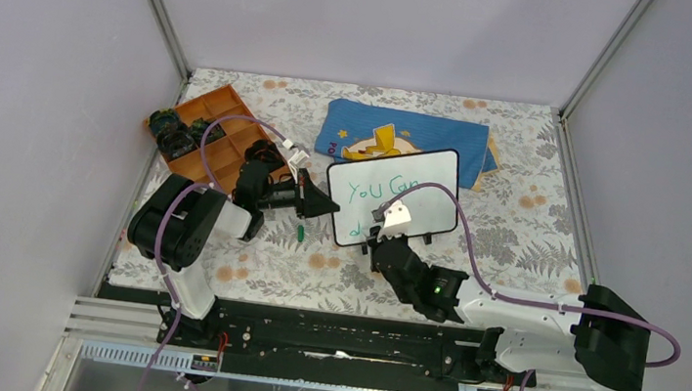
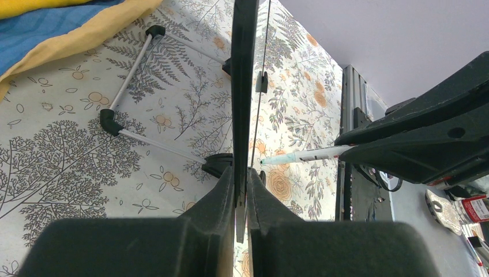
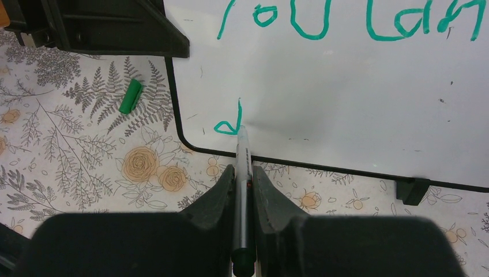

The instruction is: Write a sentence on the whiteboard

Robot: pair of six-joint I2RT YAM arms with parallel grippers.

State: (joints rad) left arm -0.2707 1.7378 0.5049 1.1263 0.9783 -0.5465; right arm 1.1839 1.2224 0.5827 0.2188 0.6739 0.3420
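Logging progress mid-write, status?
Left end effector shut on whiteboard edge. Right end effector shut on marker, tip on board. Sentence: "You Can" done, "d" started. Green cap beside board, not in the way.

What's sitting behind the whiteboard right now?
A blue cloth with a yellow cartoon figure lies flat behind the whiteboard; the board covers its near edge. The left wrist view shows the board's wire stand behind it.

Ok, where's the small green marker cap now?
The small green marker cap lies on the floral table cover, left of the black-framed whiteboard, below the left gripper in the top view.
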